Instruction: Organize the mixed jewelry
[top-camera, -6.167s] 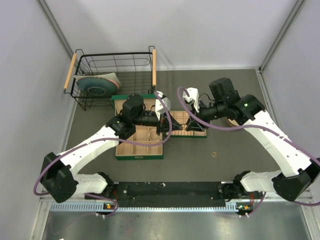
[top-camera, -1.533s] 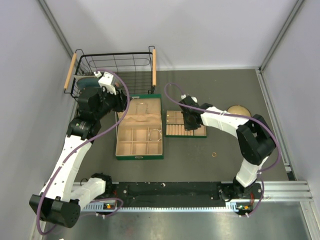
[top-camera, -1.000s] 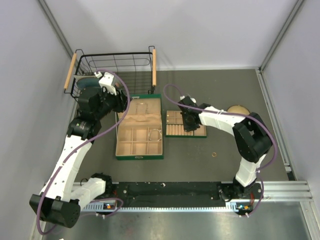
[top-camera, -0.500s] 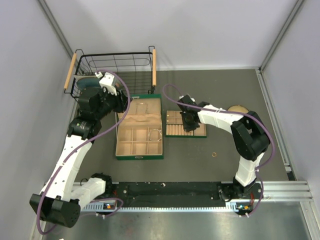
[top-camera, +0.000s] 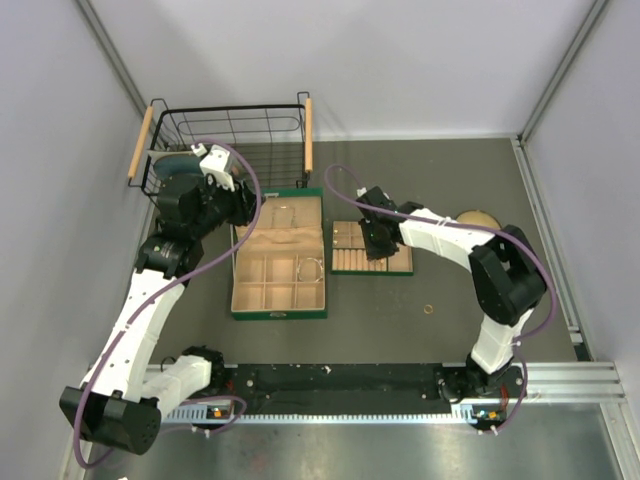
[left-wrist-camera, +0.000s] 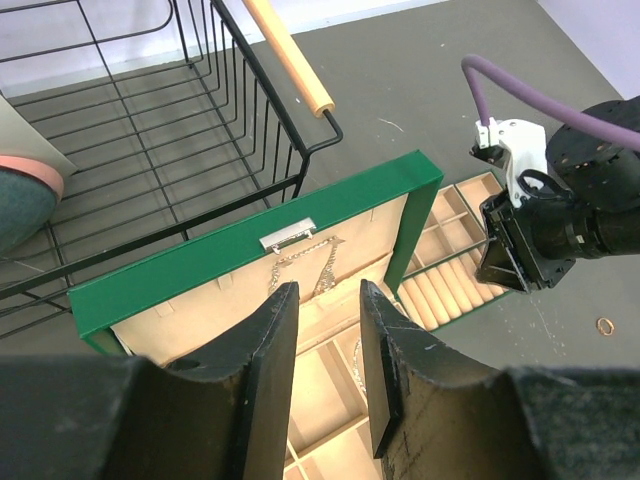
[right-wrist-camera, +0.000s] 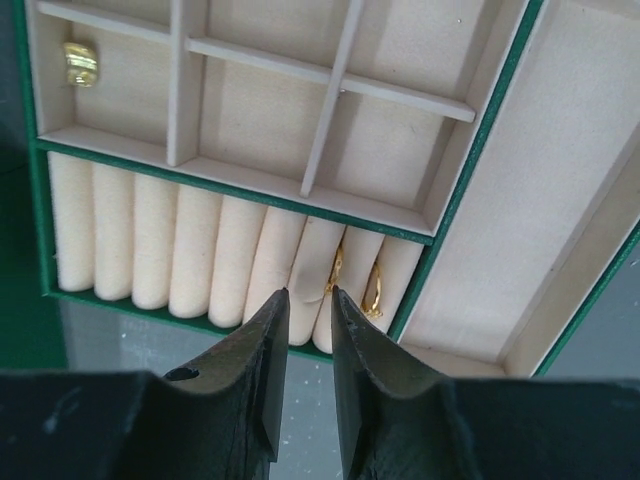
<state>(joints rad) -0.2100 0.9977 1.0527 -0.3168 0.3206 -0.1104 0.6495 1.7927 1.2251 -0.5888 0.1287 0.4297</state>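
Observation:
The open green box (top-camera: 278, 313) lies at centre-left, with the silver bracelet hoop (top-camera: 312, 268) in one compartment; the hoop also shows in the left wrist view (left-wrist-camera: 356, 364). A small green tray (top-camera: 370, 273) with beige rolls lies to its right. My right gripper (top-camera: 373, 250) hovers low over the rolls, jaws a little apart and empty (right-wrist-camera: 309, 295). Two gold rings (right-wrist-camera: 335, 270) (right-wrist-camera: 373, 290) sit in the roll slots by its tips. Another gold ring (right-wrist-camera: 80, 62) lies in a tray compartment. One ring (top-camera: 428, 310) lies on the table. My left gripper (top-camera: 243, 205) is open and empty above the box's lid (left-wrist-camera: 330, 300).
A black wire basket (top-camera: 230, 108) holding a plate (top-camera: 195, 170) stands at the back left, close behind my left gripper. A round tan bowl (top-camera: 478, 217) sits right of the tray. Thin chains (left-wrist-camera: 300, 262) hang in the box lid.
Since 6.2 s ago my left arm has pulled back left off the box. Over the last second my right gripper shifted only slightly over the tray; the left arm stayed still.

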